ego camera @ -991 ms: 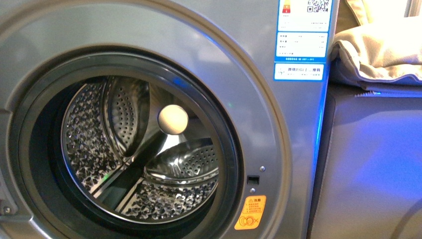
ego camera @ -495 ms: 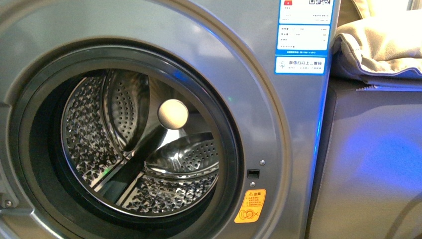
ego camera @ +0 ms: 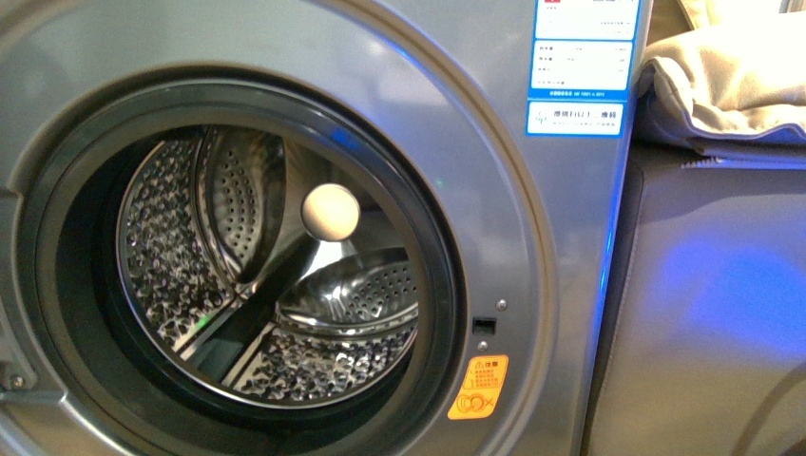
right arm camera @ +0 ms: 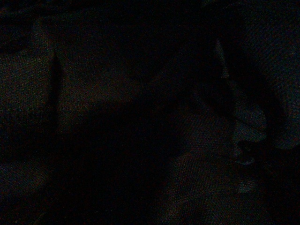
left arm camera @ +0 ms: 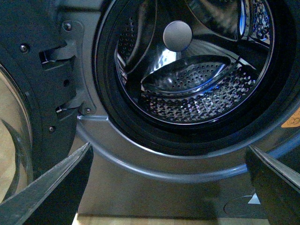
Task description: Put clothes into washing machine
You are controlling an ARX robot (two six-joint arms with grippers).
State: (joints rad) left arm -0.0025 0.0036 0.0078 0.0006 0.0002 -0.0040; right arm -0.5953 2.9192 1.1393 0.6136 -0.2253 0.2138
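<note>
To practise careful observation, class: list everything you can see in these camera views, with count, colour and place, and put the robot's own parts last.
washing machine: one, silver-grey, fills the left and middle of the front view
drum: one, shiny perforated steel, inside the round opening, nothing lying in it
disc: one, pale, at the back of the drum
door: one, dark frame, swung open beside the opening
label stickers: one column, blue and white, upper right of the machine's front
warning sticker: one, orange, lower right of the opening
padded seat: one, grey, right of the machine
padded fabric: one pile, beige, on top of the padded seat
right wrist view: dark, nothing to tell
left end effector: one, dark fingers spread open, facing the opening
</note>
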